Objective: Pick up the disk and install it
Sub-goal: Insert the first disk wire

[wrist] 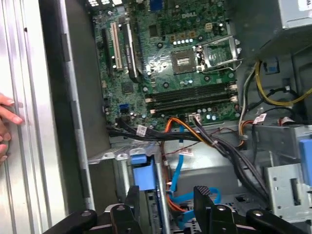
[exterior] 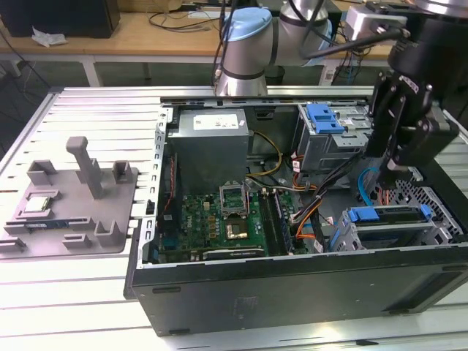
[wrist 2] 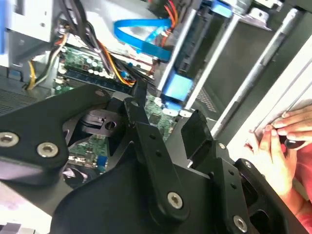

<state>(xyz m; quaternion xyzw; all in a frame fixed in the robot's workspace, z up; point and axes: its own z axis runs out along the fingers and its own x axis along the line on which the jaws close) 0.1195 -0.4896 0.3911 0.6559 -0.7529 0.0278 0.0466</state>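
Note:
The disk lies in the lower drive cage at the front corner of the open computer case, on the exterior view's right, and its blue carrier frame shows along the top. My black gripper hangs just above it. In both wrist views the disk is seen edge-on, with its blue end tab just ahead of the fingertips. The gripper is open: its two fingers stand wide apart and hold nothing.
A loose blue cable and orange wires run beside the disk. The motherboard, power supply and upper cage with a blue latch fill the case. A grey fixture lies outside it. A person's hand rests by the case wall.

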